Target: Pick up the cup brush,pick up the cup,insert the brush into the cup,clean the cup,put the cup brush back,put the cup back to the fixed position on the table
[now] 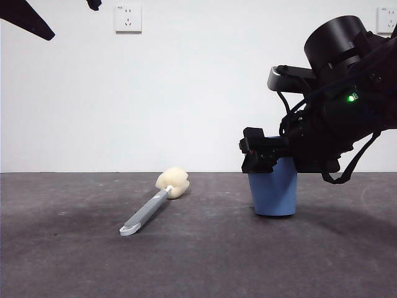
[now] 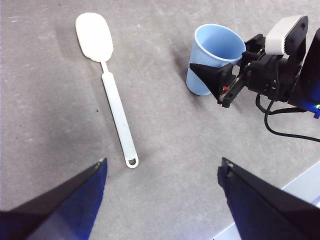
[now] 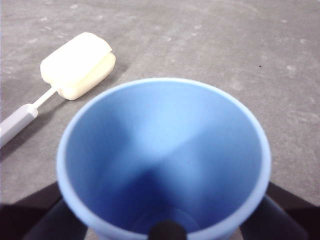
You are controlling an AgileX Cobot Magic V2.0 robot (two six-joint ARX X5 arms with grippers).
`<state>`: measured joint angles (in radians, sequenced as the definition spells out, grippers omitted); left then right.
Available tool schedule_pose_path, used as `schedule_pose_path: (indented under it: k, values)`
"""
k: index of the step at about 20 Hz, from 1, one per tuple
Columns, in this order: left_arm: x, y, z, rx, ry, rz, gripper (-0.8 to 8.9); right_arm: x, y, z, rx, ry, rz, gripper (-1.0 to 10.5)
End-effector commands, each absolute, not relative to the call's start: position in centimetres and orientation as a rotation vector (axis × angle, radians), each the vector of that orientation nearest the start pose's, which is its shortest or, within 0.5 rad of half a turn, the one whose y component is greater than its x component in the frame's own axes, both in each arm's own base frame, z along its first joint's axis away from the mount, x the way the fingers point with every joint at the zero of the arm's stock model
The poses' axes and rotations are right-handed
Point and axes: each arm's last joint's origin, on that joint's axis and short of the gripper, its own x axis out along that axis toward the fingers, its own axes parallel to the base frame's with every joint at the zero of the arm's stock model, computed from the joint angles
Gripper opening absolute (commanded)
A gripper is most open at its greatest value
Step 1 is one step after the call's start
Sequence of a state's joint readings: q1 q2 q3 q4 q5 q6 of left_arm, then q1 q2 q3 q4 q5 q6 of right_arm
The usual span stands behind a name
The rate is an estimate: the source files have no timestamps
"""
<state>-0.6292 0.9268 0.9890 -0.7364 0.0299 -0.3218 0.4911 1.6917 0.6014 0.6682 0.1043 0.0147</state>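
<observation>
The right gripper (image 1: 265, 155) clasps the blue cup (image 1: 273, 194), one jaw on each side; the left gripper (image 2: 162, 172) hangs wide open, holding nothing, above the cup brush (image 2: 111, 85).

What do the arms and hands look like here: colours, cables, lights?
The right hand is matte black and blocky, on a bulky black arm with a round cylindrical housing, looping black cables and a small green light. The left wrist view shows a pale grey camera module on it and a red spot by its fingers. The left hand has wide, wedge-shaped black jaws with a bluish sheen.
</observation>
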Motion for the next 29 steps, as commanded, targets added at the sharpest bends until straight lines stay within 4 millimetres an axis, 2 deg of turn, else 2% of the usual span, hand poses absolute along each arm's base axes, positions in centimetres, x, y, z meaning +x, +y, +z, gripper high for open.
schedule_pose_path:
  k: [1, 5, 9, 13, 15, 18, 20, 24, 27, 29]
  values:
    - [14.3, -10.5, 32.8, -0.083, 0.748, -0.521, 3.76, 26.4, 13.8, 11.6, -0.137, 0.542, 0.370, 4.3]
    - [14.3, -10.5, 32.8, -0.083, 0.748, -0.521, 3.76, 26.2, 13.7, 12.3, -0.129, 0.537, 0.366, 4.5]
    - [14.3, -10.5, 32.8, -0.083, 0.748, -0.521, 3.76, 25.7, 13.4, 14.1, -0.122, 0.515, 0.366, 4.5]
    - [14.3, -10.5, 32.8, -0.083, 0.746, -0.520, 3.76, 24.7, 12.9, 17.0, -0.140, 0.462, 0.380, 4.6]
    - [14.3, -10.5, 32.8, -0.083, 0.747, -0.520, 3.76, 23.9, 12.5, 18.8, -0.143, 0.431, 0.384, 5.1]
    - [14.3, -10.5, 32.8, -0.083, 0.748, -0.521, 3.76, 21.6, 11.3, 21.0, -0.119, 0.481, 0.376, 5.1]
    - [14.2, -10.5, 32.6, -0.079, 0.765, -0.522, 3.76, 19.4, 10.4, 22.1, -0.112, 0.549, 0.379, 5.0]
    - [13.7, -10.2, 32.0, -0.007, 0.847, -0.548, 3.75, 14.6, 9.0, 23.9, -0.092, 0.704, 0.526, 5.0]
    - [13.3, -10.1, 31.6, 0.026, 0.906, -0.607, 3.73, 12.3, 8.3, 25.3, -0.043, 0.794, 0.594, 4.9]
    - [13.0, -10.0, 31.4, 0.041, 0.935, -0.632, 3.72, 11.5, 8.2, 26.2, 0.006, 0.829, 0.660, 3.6]
